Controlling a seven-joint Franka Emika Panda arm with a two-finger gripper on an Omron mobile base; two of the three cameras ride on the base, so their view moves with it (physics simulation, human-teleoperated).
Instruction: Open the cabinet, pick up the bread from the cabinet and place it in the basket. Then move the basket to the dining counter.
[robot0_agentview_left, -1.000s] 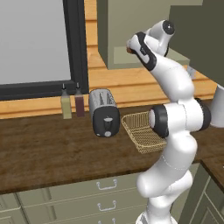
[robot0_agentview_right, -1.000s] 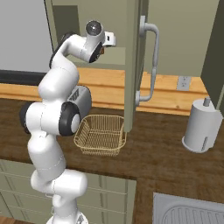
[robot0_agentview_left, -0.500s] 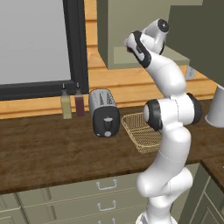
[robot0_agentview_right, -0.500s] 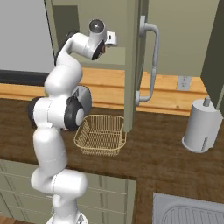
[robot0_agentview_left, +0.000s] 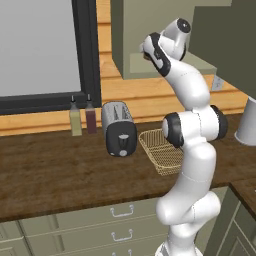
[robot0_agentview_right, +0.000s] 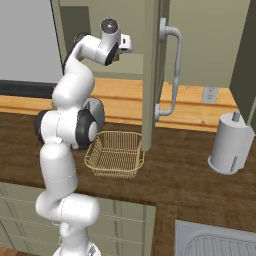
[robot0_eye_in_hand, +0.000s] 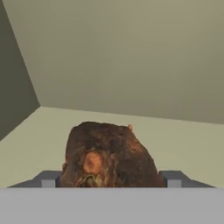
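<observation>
My gripper (robot0_eye_in_hand: 112, 178) reaches into the open olive-green cabinet (robot0_agentview_left: 131, 35), level with its plain shelf (robot0_eye_in_hand: 188, 140). The bread (robot0_eye_in_hand: 109, 153), a small dark-brown bun, rests on that shelf between my fingertips (robot0_eye_in_hand: 50, 178), which lie against both of its sides. In the right base view the hand (robot0_agentview_right: 120, 50) sits just left of the open cabinet door (robot0_agentview_right: 151, 75) with its silver bar handle (robot0_agentview_right: 173, 70). Directly below, the tan woven basket (robot0_agentview_right: 116, 152) stands on the dark wood worktop, also seen beside the arm as the basket (robot0_agentview_left: 161, 150).
A silver toaster (robot0_agentview_left: 119, 129) and two bottles (robot0_agentview_left: 82, 117) stand left of the basket under a window (robot0_agentview_left: 40, 45). A paper towel roll (robot0_agentview_right: 231, 145) is at the right, a sink (robot0_agentview_right: 215, 245) at the front right. Drawers (robot0_agentview_left: 120, 215) lie below the worktop.
The arm has stretched upward and deeper into the cabinet, and the fingers have narrowed onto the bread. The basket and the door have not moved.
</observation>
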